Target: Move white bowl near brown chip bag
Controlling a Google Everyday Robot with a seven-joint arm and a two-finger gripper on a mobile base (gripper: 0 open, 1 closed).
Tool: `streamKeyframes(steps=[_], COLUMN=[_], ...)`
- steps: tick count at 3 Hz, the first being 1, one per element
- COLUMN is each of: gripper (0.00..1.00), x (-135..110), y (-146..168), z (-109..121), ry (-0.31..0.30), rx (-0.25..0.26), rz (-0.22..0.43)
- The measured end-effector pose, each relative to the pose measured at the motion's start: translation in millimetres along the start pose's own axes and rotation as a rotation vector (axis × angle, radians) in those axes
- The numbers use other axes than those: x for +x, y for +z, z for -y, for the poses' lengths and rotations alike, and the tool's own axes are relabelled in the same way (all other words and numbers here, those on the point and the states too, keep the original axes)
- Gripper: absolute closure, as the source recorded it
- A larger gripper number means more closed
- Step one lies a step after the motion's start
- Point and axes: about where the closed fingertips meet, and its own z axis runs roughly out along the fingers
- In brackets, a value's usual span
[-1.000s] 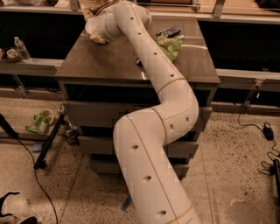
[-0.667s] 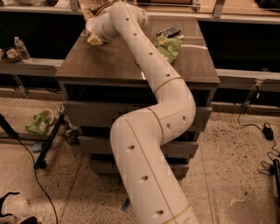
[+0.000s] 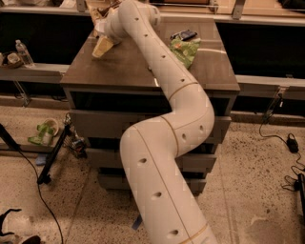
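Note:
My arm reaches over the dark cabinet top [image 3: 133,71] to its back left corner. The gripper [image 3: 106,37] is at the end of the wrist there, mostly hidden by the wrist itself. A pale tilted shape shows right under the gripper, at or just above the surface. The white bowl is not gripped. The brown chip bag [image 3: 99,11] peeks out just behind the wrist at the back edge, close to the bowl and mostly hidden.
A green chip bag [image 3: 185,48] lies at the back right of the cabinet top, with a small dark object [image 3: 183,34] behind it. A low shelf with a water bottle [image 3: 23,52] runs along the left. Cables and a stand lie on the floor.
The arm has shifted slightly to the left. The white bowl stays under the gripper at the back left corner.

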Motion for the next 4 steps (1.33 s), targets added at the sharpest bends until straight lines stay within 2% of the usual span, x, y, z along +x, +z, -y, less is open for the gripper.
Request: streamKeyframes(steps=[1, 2, 3, 4], gripper=[0.00, 0.00, 0.00, 0.00], x=[5, 5, 41, 82], y=[-23, -85, -170, -218], z=[23, 71, 117, 138], ry=[0.045, 0.106, 0.215, 0.288], rx=[0.040, 0.114, 0.183, 0.233], rz=[0.008, 0.045, 0.010, -0.088])
